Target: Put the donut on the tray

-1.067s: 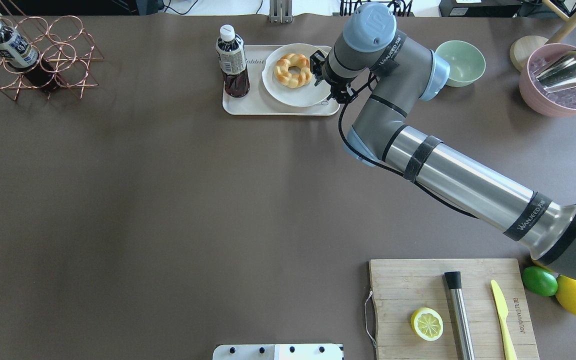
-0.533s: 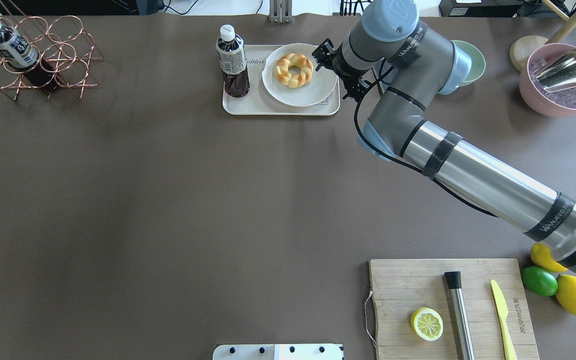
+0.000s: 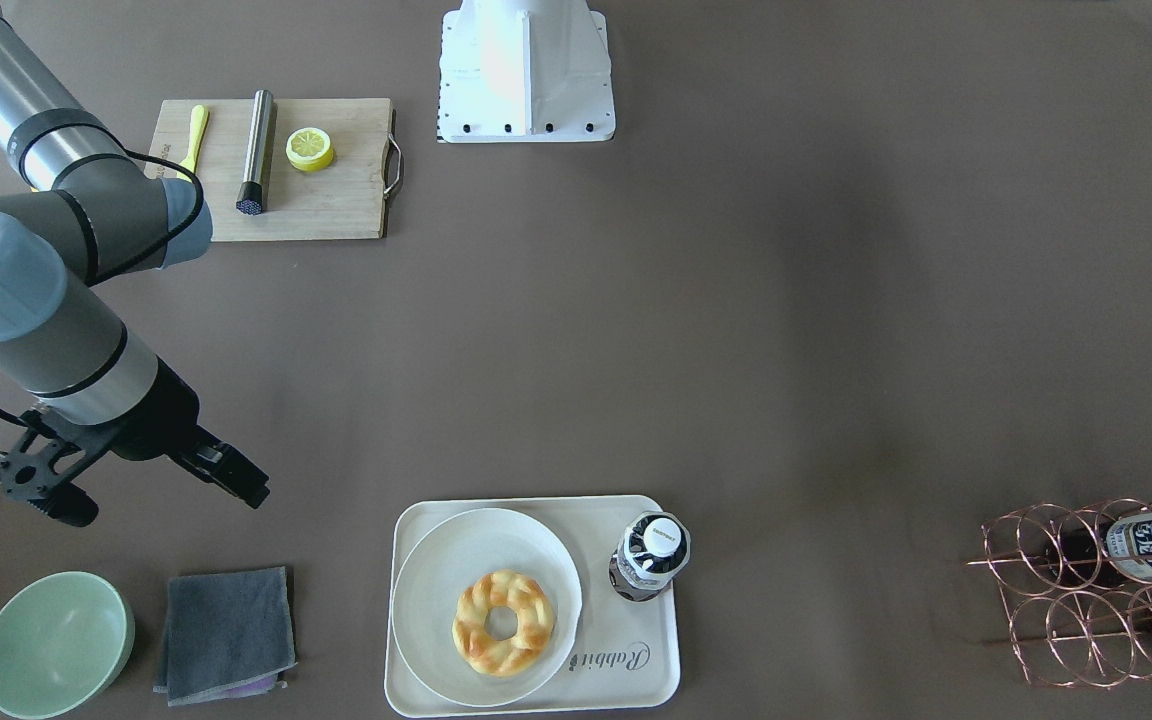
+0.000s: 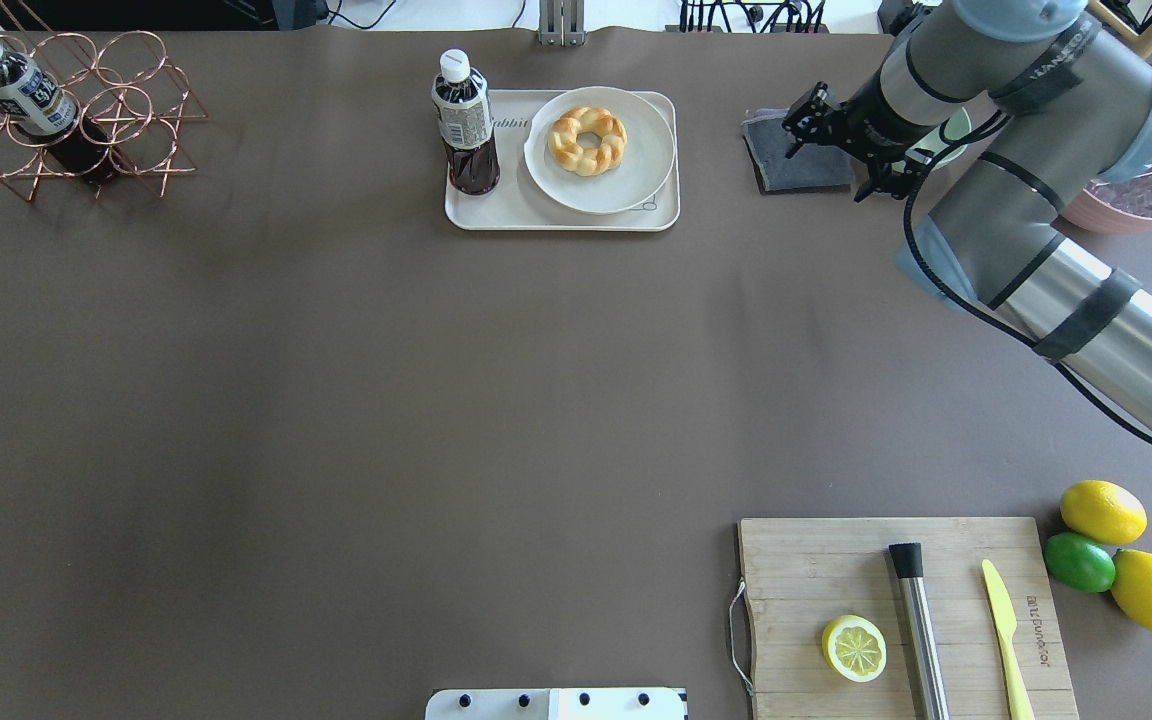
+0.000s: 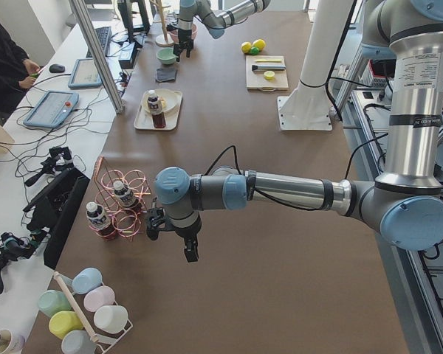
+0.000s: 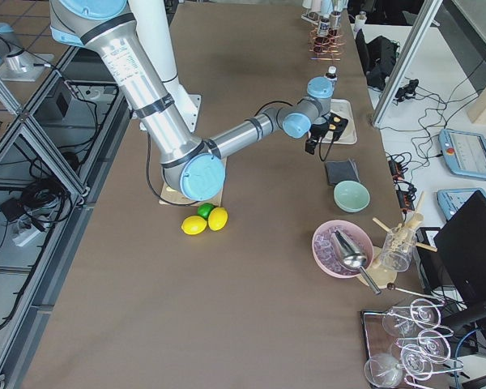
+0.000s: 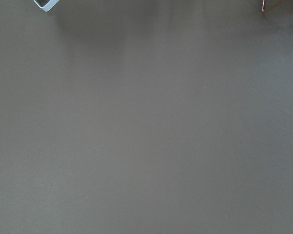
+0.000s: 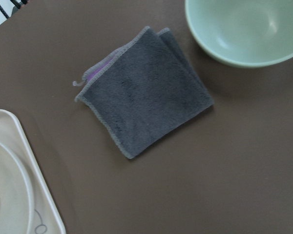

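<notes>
Left claw (image 5: pixel 171 247): hangs over bare tabletop at the robot's left end, just beside the wire rack. It shows only in the side view, so whether it is open or closed cannot be told.
Wire rack (image 4: pixel 126 130): copper-coloured, at the far left corner, with a bottle lying in it.
Drink bottle (image 4: pixel 466 120): stands upright on the left end of the tray, white cap up.
Tray (image 4: pixel 496 205): cream, at the middle of the far edge, carrying both the bottle and the plate.
Donut (image 4: pixel 564 143): lies flat on the round white plate (image 4: pixel 646 160), which fills the tray's right part. Nothing is touching it.
Grey cloth (image 4: pixel 776 165): folded on the tabletop to the right of the tray, apart from it.
Right claw (image 4: pixel 824 162): fingers spread and holding nothing, raised over the cloth, well clear of the tray.
Green bowl (image 3: pixel 56 645): just beside the cloth, at the far edge.
Cutting board (image 4: pixel 806 570): at the near edge toward the right corner, bearing a lemon half (image 4: pixel 854 648).
</notes>
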Controlling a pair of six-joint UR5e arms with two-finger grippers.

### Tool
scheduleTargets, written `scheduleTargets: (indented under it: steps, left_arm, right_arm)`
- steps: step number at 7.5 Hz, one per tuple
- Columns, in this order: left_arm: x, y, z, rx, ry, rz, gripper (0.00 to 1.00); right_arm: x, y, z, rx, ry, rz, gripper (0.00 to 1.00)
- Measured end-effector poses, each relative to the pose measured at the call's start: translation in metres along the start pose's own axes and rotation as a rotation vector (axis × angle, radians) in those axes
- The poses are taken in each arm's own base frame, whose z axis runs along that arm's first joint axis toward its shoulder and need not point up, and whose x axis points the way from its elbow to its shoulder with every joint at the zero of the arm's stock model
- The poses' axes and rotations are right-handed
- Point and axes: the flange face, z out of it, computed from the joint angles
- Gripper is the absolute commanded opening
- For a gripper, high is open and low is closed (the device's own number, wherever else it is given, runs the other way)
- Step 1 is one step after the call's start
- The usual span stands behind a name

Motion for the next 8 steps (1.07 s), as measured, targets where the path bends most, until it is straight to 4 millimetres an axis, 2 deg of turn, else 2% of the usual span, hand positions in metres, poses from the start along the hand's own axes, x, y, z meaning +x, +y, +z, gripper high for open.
scheduleTargets:
  steps: [1,2,4,5,7,8]
  left_arm:
    - [0.000,0.000,0.000,0.001,0.000,0.001,0.98]
    - [0.000,0.000,0.000,0.001,0.000,0.001,0.98]
    - [0.001,-0.001,-0.001,0.001,0.000,0.002,0.98]
    - [0.001,-0.001,-0.001,0.002,0.000,0.002,0.98]
    - [0.001,-0.001,-0.002,0.003,0.000,0.002,0.98]
    - [0.001,-0.001,-0.002,0.003,0.000,0.002,0.98]
  right_arm:
    - [0.025,-0.010,-0.019,0.001,0.065,-0.046,1.00]
    - [0.049,-0.018,-0.046,-0.003,0.151,-0.111,1.00]
    - [0.107,-0.034,-0.120,-0.044,0.334,-0.299,1.00]
    - [0.147,-0.051,-0.147,-0.072,0.403,-0.408,1.00]
    - [0.238,-0.085,-0.172,-0.134,0.456,-0.553,1.00]
    - [0.275,-0.094,-0.177,-0.152,0.442,-0.572,1.00]
